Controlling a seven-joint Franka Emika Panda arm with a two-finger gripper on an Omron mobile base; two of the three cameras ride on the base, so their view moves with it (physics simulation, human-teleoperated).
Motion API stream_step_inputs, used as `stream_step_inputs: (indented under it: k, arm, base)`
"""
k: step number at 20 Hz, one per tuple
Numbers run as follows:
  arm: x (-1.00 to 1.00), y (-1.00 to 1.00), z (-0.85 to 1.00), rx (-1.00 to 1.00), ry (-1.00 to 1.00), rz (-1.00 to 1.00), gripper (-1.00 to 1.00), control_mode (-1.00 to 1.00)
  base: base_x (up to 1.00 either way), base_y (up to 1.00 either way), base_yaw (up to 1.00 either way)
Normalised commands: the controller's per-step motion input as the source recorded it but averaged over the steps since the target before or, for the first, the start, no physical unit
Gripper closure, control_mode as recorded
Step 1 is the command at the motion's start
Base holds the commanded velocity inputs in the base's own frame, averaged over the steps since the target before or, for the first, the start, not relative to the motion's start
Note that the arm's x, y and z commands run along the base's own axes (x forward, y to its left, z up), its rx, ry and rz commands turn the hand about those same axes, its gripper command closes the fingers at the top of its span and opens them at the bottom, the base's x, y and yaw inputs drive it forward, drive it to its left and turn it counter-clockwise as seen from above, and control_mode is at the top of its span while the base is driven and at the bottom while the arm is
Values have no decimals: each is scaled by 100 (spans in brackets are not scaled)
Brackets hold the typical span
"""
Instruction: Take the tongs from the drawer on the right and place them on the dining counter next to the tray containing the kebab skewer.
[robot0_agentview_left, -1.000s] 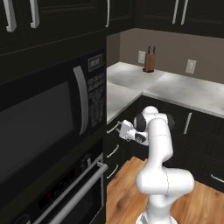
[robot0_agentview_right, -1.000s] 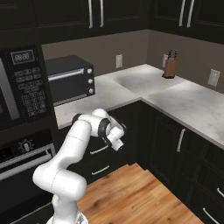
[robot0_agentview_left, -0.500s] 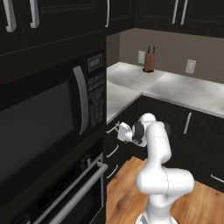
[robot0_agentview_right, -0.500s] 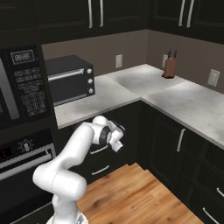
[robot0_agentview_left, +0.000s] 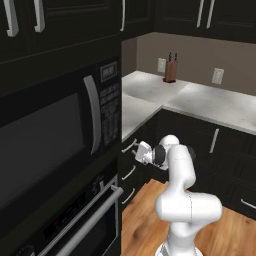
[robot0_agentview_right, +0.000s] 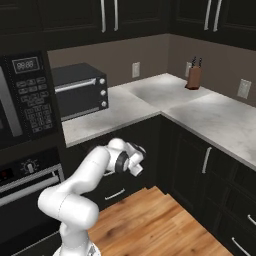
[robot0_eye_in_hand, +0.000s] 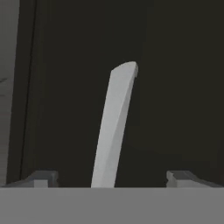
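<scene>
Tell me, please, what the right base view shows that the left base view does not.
The right base view brings in a black toaster oven on the counter and the oven's round control knob. The left base view brings in the microwave's wide dark door window. Both share the knife block, the marbled counter, the wooden floor and the gripper at the black drawer fronts.

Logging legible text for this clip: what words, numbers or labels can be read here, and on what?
"99:00", roughly: pale digits on the microwave's display; blurred, so uncertain.
Microwave keypad: rows of labelled buttons, too small to read.
Microwave's top panel: a pale mark, blurred, unreadable.
Oven control strip: faint red mark, unreadable.
Nothing else carries text.
</scene>
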Motion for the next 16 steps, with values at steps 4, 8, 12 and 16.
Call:
stream_step_inputs:
  k: [4, 8, 12, 16]
  arm:
    - [28, 3, 0, 0, 4, 0, -100, -100]
    - [47, 31, 0, 0, 3, 0, -100, -100]
    - [47, 31, -3, 0, 5, 0, -100, -100]
    - [52, 48, -16, 0, 0, 0, 100, -100]
  base:
    - [0, 0, 0]
    - [0, 0, 0]
    - [0, 0, 0]
    - [0, 0, 0]
